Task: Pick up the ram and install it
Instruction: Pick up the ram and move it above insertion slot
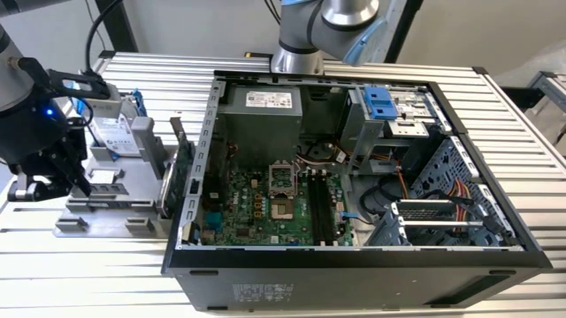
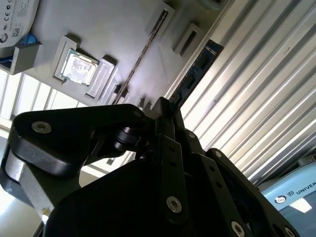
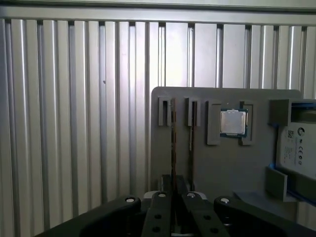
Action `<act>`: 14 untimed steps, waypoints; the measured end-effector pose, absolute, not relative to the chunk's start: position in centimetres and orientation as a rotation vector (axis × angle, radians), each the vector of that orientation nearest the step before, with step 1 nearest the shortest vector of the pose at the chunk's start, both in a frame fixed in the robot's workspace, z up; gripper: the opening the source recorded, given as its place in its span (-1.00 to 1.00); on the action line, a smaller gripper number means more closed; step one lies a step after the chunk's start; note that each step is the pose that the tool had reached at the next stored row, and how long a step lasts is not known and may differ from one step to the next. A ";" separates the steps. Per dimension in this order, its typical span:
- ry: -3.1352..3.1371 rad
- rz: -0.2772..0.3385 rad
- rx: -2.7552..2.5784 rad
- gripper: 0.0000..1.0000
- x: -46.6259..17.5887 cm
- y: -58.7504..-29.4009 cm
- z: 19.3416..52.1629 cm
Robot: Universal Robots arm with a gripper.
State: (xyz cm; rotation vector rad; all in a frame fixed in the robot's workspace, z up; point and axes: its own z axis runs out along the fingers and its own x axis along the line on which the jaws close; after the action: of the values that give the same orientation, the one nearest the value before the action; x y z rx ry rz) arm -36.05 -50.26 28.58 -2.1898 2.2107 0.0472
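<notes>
One ram [image 2: 197, 74] stands on edge in a slot of the single gray holder [image 3: 222, 163], and another, lifted clear of it, is pinched between the narrowed fingers [image 2: 167, 133]. One processor [image 3: 232, 122] and one hard drive [image 1: 113, 132] share the holder, which in the exterior view sits at 9 o'clock from the one open computer case [image 1: 354, 271] on the worktop [image 3: 74, 123].

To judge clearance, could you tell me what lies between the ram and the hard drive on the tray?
A square processor chip sits in its own pocket between the ram and the hard drive, in the first wrist view.
</notes>
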 end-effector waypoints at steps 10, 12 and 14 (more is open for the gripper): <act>2.211 0.047 -2.190 -1.00 -36.1 -50.3 30.0; 2.211 0.047 -2.190 -1.00 -36.1 -50.3 30.3; 2.211 0.047 -2.190 -1.00 -36.1 -50.3 30.5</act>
State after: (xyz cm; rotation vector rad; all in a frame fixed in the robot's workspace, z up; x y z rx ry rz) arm -36.06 -50.26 30.55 -2.1897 2.2108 0.0471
